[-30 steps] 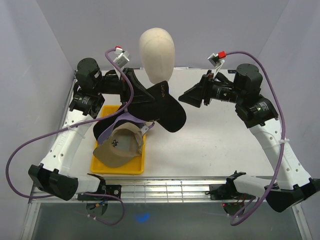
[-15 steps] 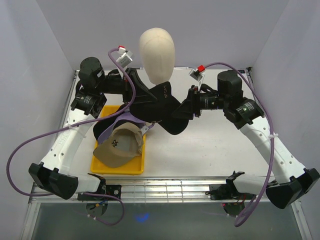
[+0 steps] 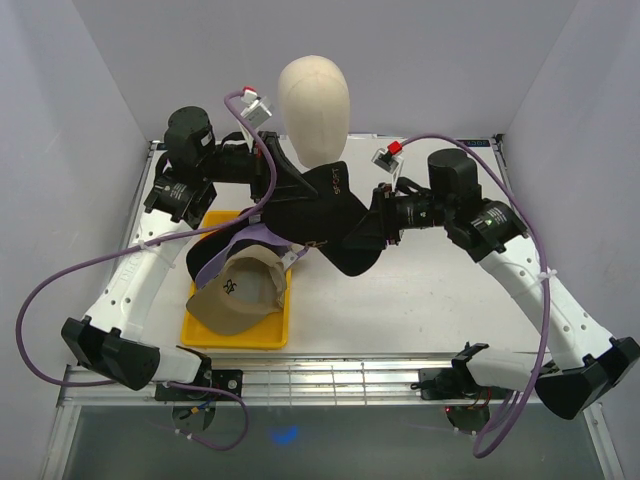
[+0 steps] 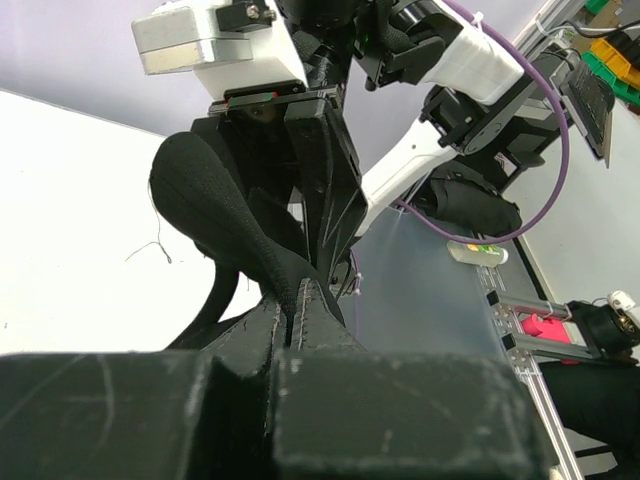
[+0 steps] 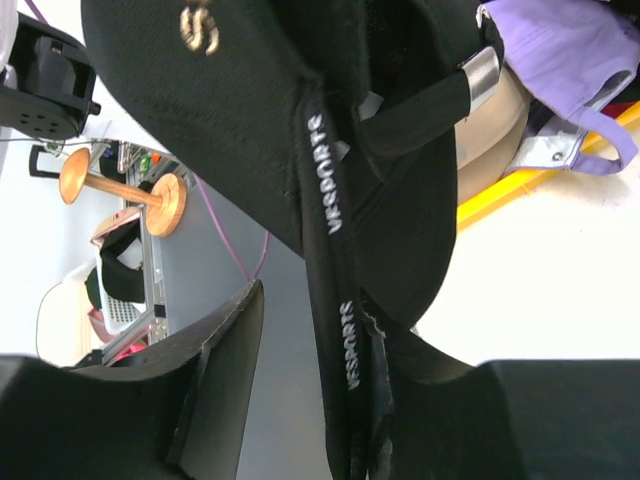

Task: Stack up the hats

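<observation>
Pale walls on three sides, white worktop [image 3: 430, 300] below, yellow tray [image 3: 235, 343] at near left. On that tray, tan cap [image 3: 235, 295] uppermost, opening showing, lying over lavender cap [image 3: 258, 238], with a dark cap [image 3: 200, 262] showing at the left under both. Aloft near the middle, just in front of the cream mannequin head [image 3: 313, 100]: black cap [image 3: 330, 210] with gold lettering, long axis running far left to near right, brim toward near right. Left pincer [image 4: 298, 300] clamped tight on the fabric at the far-left rim. Right pincer [image 5: 325, 335] parted, straddling the printed inner band on the right side, background visible beside one finger, so apparently not gripping. Stack down and to the near left of the held cap, on the left arm's side and well apart from the right arm. Likely next: right pincer closes on the band, left one lets go.
</observation>
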